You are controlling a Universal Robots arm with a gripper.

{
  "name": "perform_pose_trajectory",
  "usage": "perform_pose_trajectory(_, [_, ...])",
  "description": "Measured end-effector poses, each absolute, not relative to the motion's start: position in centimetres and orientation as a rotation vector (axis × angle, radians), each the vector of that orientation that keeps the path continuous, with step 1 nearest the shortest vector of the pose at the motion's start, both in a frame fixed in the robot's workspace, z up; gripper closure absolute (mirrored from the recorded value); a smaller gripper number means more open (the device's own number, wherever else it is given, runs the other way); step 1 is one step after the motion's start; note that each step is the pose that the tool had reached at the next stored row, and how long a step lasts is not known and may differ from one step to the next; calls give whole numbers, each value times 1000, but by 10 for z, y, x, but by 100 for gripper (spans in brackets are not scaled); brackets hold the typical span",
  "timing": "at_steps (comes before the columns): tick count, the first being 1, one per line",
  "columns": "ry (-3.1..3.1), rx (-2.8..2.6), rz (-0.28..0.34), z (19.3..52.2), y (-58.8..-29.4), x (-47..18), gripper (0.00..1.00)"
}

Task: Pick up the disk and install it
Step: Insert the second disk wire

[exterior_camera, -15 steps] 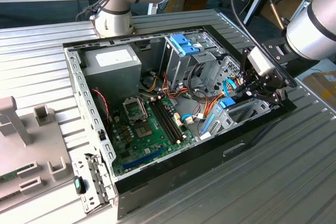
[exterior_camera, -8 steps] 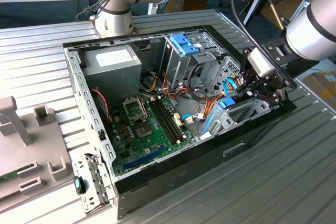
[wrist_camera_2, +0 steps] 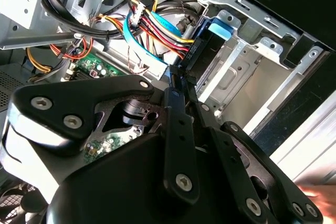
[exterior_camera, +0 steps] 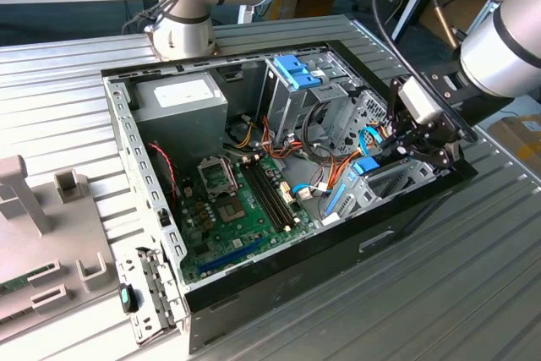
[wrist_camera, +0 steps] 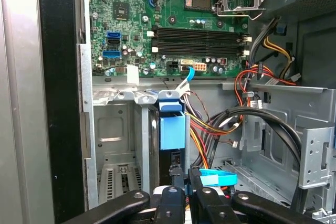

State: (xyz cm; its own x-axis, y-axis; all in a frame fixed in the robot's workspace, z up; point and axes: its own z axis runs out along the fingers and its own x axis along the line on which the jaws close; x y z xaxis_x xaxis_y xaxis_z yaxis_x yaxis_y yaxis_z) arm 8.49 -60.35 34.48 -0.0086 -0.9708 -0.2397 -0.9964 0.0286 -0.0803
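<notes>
The black hand (exterior_camera: 416, 146) hangs over the open computer case (exterior_camera: 254, 285), at the corner on the exterior view's right, just above the lower drive bay (wrist_camera: 118, 145). Its fingers (wrist_camera: 178, 179) are pressed close together, tips almost touching, just beside the disk (wrist_camera: 171, 129). Whether they pinch anything cannot be told.

The disk stands on edge inside the bay, slotted between the metal walls, its blue tab end facing up toward the hand. Its long axis runs down into the bay, away from the camera in the first wrist view.

The first wrist view looks straight down past the disk to the green motherboard (wrist_camera: 173, 30) and a bundle of coloured cables (wrist_camera: 220, 124). The second wrist view shows the disk's blue tab (wrist_camera_2: 219, 27) from the side, against the bay wall, with the hand's black linkage in front. The exterior view shows the whole case lying on the ribbed metal bench (exterior_camera: 473, 276), and a blue-topped drive cage (exterior_camera: 297, 73) farther back.
</notes>
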Motion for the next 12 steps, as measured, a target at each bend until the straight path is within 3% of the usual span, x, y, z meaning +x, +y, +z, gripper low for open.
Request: perform_pose_trajectory(12, [2075, -2036, 164, 344, -604, 85, 84])
